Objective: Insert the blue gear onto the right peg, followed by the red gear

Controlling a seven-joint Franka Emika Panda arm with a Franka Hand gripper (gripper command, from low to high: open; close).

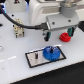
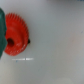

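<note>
The blue gear [image 1: 50, 53] lies flat on the right half of the grey black-framed plate [image 1: 33, 60], over the spot of the right peg, which it mostly hides. The plate's other thin post [image 1: 36, 53] stands bare on the left half. Behind the plate, on the white table, the red gear [image 1: 64, 37] rests, and it is large in the wrist view [image 2: 15, 34]. My gripper [image 1: 59, 34] hangs low over the red gear, open, with its teal fingertips [image 1: 48, 36] spread wide to either side. One teal finger [image 2: 1, 30] shows beside the gear, and nothing is held.
A small black-and-white block [image 1: 19, 31] stands at the back on the exterior view's left. A pale object [image 1: 1, 48] sits at the left edge. The arm's white body [image 1: 45, 10] fills the back.
</note>
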